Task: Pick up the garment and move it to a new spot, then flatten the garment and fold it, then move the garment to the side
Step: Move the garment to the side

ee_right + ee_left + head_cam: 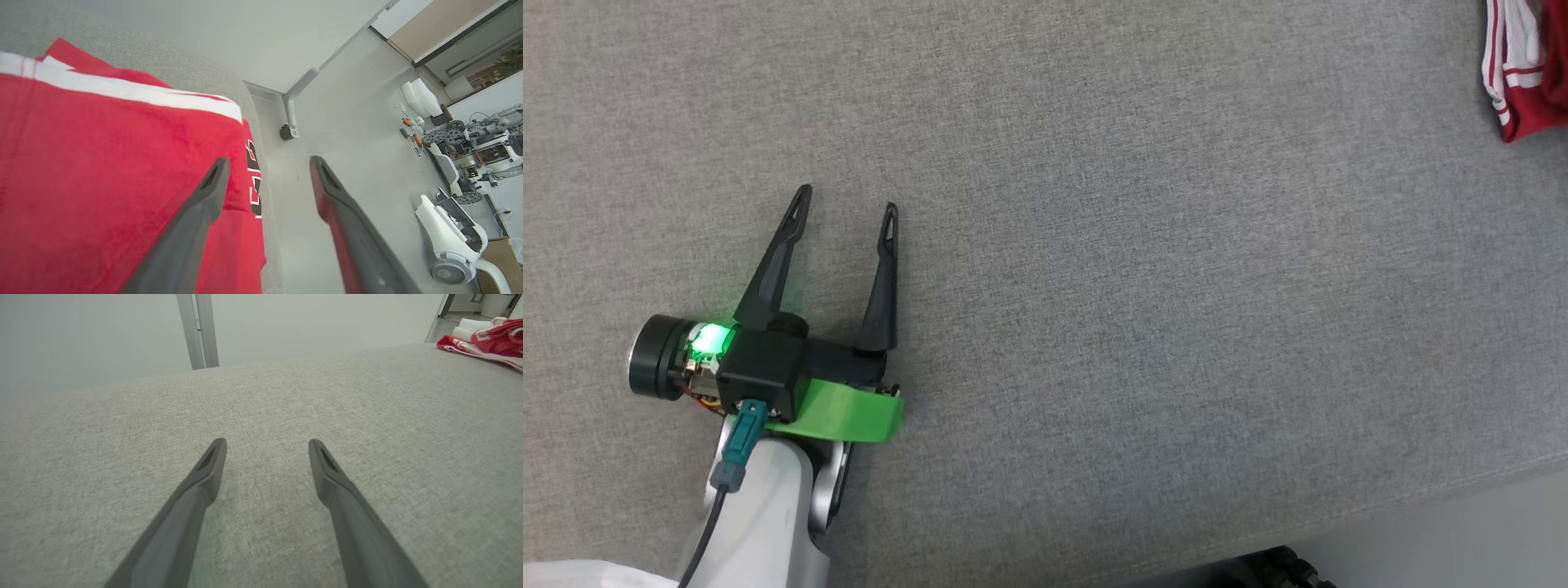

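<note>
Lying at the far right edge of the grey surface (pixel 1176 286), the red garment (pixel 1523 73) with white stripes looks folded and set aside, so the task seems all but finished. The right end effector (pixel 268 160) stands wide over its edge, holding nothing. The left end effector (pixel 848 199) is also wide, over bare fabric. Black-and-white lettering (pixel 253 179) on the garment is too cropped to read.

This seems to be a robotics laboratory or workshop. White plastic robot body shells (pixel 447 228), dark toothed wheels (pixel 434 137) and small hand tools (pixel 410 141) lie on the smooth pale grey floor (pixel 359 122), beside a wide grey fabric-covered work table (pixel 1176 245).
</note>
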Available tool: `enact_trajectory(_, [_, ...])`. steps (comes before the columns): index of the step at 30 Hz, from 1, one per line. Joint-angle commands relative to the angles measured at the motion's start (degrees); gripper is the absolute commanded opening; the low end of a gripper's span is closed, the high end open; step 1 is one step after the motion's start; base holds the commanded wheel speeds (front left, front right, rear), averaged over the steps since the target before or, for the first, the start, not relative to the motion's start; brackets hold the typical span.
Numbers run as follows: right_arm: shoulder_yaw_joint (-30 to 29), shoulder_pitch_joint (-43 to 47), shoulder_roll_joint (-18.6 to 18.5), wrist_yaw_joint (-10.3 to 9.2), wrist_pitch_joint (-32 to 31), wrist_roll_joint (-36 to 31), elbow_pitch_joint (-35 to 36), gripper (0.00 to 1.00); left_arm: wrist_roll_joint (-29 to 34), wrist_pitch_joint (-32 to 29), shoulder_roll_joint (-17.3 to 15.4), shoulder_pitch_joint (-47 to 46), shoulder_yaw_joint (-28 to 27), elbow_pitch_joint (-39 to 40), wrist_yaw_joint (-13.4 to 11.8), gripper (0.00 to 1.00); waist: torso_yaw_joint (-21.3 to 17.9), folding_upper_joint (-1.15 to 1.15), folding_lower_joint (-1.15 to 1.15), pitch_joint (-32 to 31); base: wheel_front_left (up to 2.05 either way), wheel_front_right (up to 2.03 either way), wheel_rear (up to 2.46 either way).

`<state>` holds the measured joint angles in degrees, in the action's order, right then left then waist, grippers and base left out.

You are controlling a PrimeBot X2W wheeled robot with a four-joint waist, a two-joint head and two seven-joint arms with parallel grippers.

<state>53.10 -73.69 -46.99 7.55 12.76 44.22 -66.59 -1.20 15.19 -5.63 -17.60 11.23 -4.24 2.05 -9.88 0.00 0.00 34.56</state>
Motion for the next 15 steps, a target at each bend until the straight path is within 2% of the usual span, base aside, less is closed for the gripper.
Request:
enact_trajectory(1, [-0.1, -1.0, 0.1, -0.13, 0.8, -0.3, -0.4, 1.00, -0.7, -0.1, -0.5, 0.2, -0.6, -0.8, -0.3, 1.00, 0.1, 0.00, 0.00, -0.7, 0.00, 0.00, 0.00])
enact_trajectory(8, [-1.0, 0.2, 1.7, -0.14, 2.4, -0.8, 3.2, 1.00, -1.8, -0.1, 0.0, 2.2, -1.3, -1.0, -0.7, 1.00, 0.2, 0.00, 0.00, -5.9, 0.00, 0.00, 0.00])
enact_trajectory(15, [-10.4, 6.2, 3.5, -0.14, 2.4, -5.5, 15.5, 1.00, -3.6, -0.1, 0.5, 5.3, -3.1, -1.2, -1.2, 1.00, 0.8, 0.00, 0.00, -12.3, 0.00, 0.00, 0.00])
